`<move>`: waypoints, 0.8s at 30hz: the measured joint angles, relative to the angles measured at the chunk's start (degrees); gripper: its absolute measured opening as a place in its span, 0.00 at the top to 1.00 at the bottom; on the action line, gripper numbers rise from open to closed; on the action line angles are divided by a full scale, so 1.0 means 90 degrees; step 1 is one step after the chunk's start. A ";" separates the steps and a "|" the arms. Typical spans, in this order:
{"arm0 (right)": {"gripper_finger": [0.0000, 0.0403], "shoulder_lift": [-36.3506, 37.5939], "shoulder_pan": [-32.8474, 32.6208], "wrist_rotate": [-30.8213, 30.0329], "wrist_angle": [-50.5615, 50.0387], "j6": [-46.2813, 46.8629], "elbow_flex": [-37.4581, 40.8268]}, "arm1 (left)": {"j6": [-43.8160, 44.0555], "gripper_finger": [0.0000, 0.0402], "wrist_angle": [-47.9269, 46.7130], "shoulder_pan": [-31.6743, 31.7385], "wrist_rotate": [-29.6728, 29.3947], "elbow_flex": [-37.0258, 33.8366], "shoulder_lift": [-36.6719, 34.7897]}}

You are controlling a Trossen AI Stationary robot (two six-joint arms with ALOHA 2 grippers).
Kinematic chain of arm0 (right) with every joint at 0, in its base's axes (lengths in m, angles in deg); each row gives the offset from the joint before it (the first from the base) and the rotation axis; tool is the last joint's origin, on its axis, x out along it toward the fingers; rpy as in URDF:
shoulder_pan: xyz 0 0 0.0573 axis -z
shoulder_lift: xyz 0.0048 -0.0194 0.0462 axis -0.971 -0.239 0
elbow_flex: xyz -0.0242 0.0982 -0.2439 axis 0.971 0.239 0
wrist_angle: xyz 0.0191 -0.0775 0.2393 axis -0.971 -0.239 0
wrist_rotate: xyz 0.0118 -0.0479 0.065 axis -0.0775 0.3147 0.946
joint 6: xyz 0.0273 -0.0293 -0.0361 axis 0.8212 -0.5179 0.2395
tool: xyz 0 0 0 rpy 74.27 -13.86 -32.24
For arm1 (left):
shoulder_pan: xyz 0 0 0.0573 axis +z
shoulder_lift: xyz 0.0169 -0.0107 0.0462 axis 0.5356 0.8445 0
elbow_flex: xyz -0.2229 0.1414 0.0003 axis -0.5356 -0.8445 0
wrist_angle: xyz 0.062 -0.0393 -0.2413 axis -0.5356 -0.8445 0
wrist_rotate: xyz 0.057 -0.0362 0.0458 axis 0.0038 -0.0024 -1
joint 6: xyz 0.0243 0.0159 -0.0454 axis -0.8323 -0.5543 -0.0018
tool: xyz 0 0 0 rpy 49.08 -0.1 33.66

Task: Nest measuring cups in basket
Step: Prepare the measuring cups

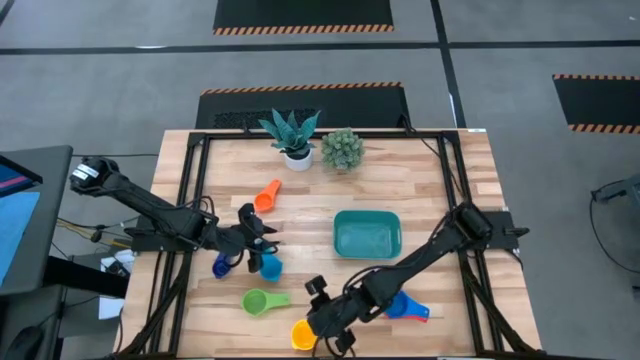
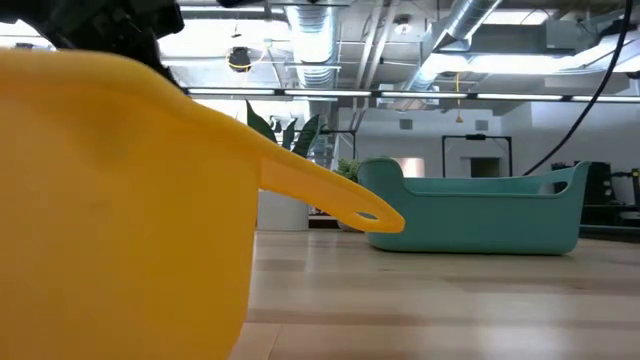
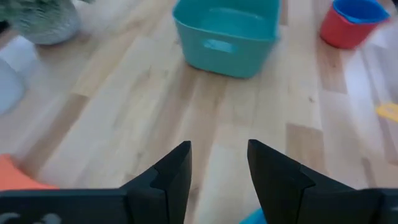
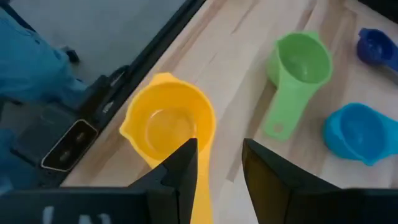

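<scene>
Left claw (image 1: 262, 238) parted; right claw (image 1: 318, 325) parted, low.

text: none readable in any view
cups: no size nos. or marks could be read
basket (image 1: 367, 235): embossed patch on wall in left wrist view, too blurred to read
floor stripes at 12 o'clock (image 1: 303, 29): hazard pattern only, no lettering

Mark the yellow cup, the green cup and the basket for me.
yellow cup (image 4: 165, 127), right wrist view, inside of the bowl.
green cup (image 4: 303, 59), right wrist view, inside of the bowl.
basket (image 1: 367, 237), high view, bare floor.
</scene>
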 joint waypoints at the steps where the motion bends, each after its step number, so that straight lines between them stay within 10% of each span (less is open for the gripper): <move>1: 0.65 -0.0029 0.0001 -0.0079 -0.0313 0.0005 -0.0138 | -0.0002 0.65 -0.0022 -0.0042 0.0062 0.0000 0.0000; 12: 0.76 0.0685 -0.0396 -0.1347 -0.4737 0.2711 -0.0419 | 0.2064 0.97 -0.1546 -0.0930 -0.0050 0.0002 0.0000; 24: 0.88 0.1561 -0.2443 -0.2948 -0.7080 0.7047 -0.0011 | 0.3713 1.00 -0.2119 -0.0970 0.0752 0.0187 0.1326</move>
